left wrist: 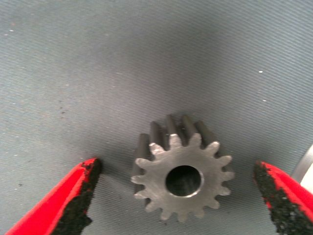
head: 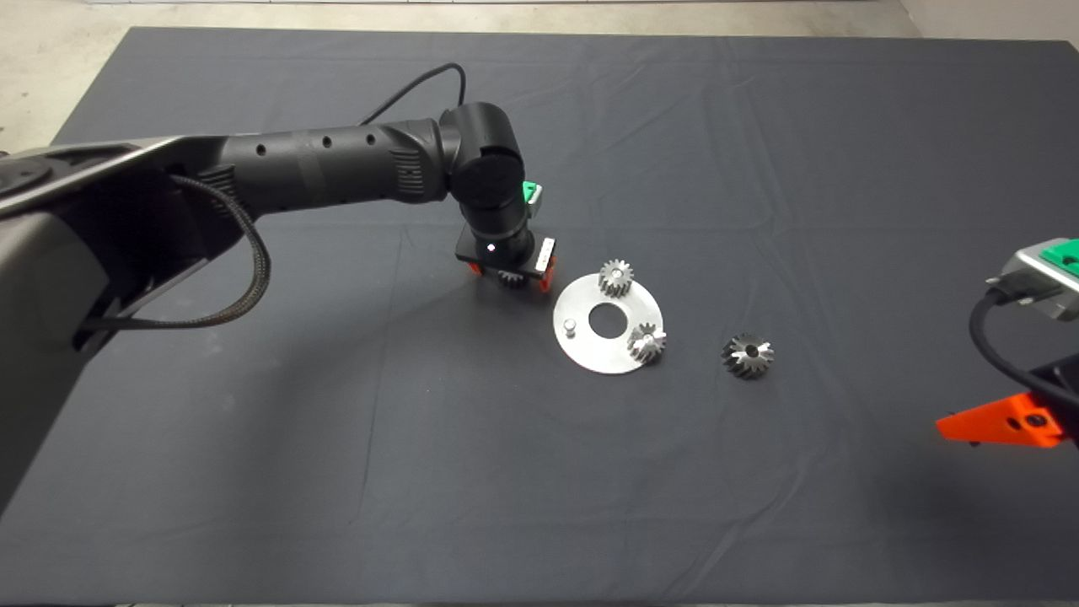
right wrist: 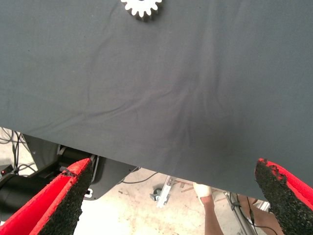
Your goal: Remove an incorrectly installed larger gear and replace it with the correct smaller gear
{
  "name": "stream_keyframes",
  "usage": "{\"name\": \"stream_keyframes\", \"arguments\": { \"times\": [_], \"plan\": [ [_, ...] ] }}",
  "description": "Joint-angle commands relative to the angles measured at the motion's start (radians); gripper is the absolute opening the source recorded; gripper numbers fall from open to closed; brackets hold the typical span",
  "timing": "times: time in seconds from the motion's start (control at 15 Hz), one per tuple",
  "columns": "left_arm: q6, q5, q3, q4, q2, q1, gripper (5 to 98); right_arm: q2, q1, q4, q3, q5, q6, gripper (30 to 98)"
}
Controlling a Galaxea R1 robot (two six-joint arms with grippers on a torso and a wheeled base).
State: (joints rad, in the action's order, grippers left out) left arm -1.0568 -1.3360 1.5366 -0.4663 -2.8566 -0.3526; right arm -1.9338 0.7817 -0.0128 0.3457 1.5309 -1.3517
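Observation:
The smaller gear (head: pixel 510 279), a silver spur gear with a round centre hole, lies on the mat just left of the silver disc plate (head: pixel 590 354). In the left wrist view the smaller gear (left wrist: pixel 183 177) sits between my left gripper's fingers, which stand apart from it on both sides. My left gripper (head: pixel 510 271) is open and low over it. The larger gear (head: pixel 748 355), dark with long slanted teeth, lies on the mat right of the plate. My right gripper (head: pixel 1003 421) waits open and empty at the right edge.
On the plate stand a like spur gear (head: pixel 616 277), a brighter slanted-tooth gear (head: pixel 646 342) and a bare peg (head: pixel 570 324) near its centre hole. The right wrist view shows the mat's edge, a gear's toothed rim (right wrist: pixel 142 7) and a person's leg (right wrist: pixel 215 223) on the floor beyond.

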Motion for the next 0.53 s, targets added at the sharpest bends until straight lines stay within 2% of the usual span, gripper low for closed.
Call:
{"name": "stream_keyframes", "arguments": {
  "times": [0.0, 0.13, 0.27, 0.4, 0.47],
  "plan": [
    [0.013, 0.029, 0.009, -0.043, -0.004, -0.013, 78.5, -0.001, 0.018, -0.033, -0.004, 0.022, -0.007, 87.7],
    [0.013, 0.027, 0.008, -0.043, -0.011, -0.026, 77.5, -0.001, 0.018, -0.033, -0.004, 0.023, -0.007, 87.7],
    [0.014, 0.029, 0.008, -0.043, -0.013, -0.028, 70.9, -0.001, 0.018, -0.033, -0.004, 0.022, -0.007, 87.7],
    [0.014, 0.029, 0.004, -0.043, -0.013, -0.029, 70.2, -0.003, 0.018, -0.033, -0.004, 0.022, -0.007, 87.8],
    [0.014, 0.027, 0.003, -0.044, -0.013, -0.031, 66.8, -0.003, 0.018, -0.033, -0.004, 0.022, -0.007, 87.7]
  ]
}}
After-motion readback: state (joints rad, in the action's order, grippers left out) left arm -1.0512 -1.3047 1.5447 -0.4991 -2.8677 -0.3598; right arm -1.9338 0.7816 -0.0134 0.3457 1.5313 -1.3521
